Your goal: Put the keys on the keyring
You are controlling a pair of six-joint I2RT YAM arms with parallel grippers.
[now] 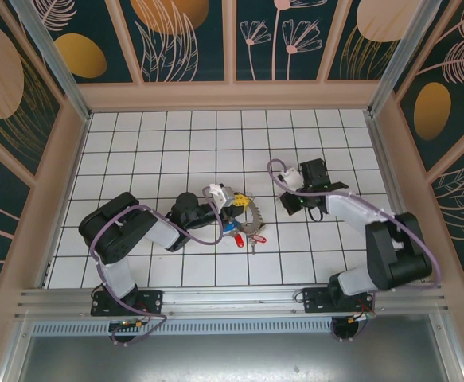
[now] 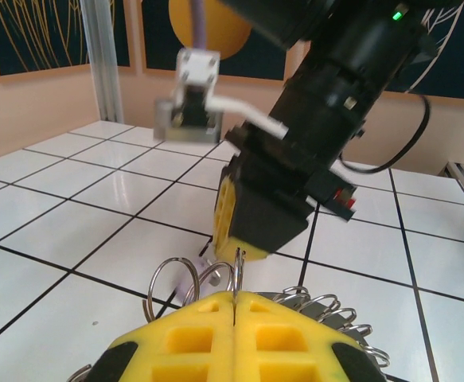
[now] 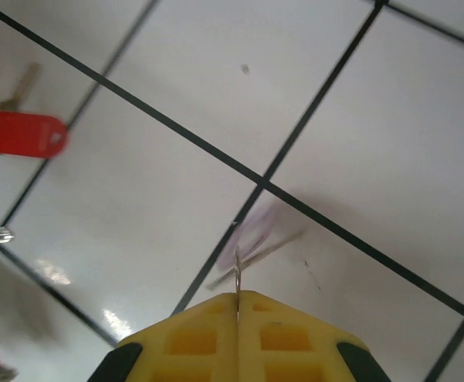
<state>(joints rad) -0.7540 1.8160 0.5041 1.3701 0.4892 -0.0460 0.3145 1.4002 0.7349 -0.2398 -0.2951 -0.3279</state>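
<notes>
The keyring (image 1: 253, 216) is held above the white tiles (image 1: 176, 143) mid-floor, between the two arms, with small wire loops (image 2: 319, 306) crowding its rim. Keys (image 1: 237, 237) with red and blue tags lie just beside its near edge. I cannot tell whether any of them is already threaded on.

The left gripper (image 2: 235, 310) sits at the ring's far-left edge. Its pads are pressed together on one of the ring's small wire loops. The right gripper (image 3: 237, 306) hangs point-down just beyond it, also closed tight. A thin sliver (image 3: 237, 267) stands up between its pads, too blurred to tell a key from a key's own small loop.

Both holds look like edge pinches on thin metal, so either piece may twist or slide out once the two are pushed together. The fingertips are close, and a slight misalignment could make them collide and knock the ring free. If the sliver is only partly caught it may drop among the tagged keys — hard to pick out again. Dragging the ring would also sweep the keys at its edge out of place.
</notes>
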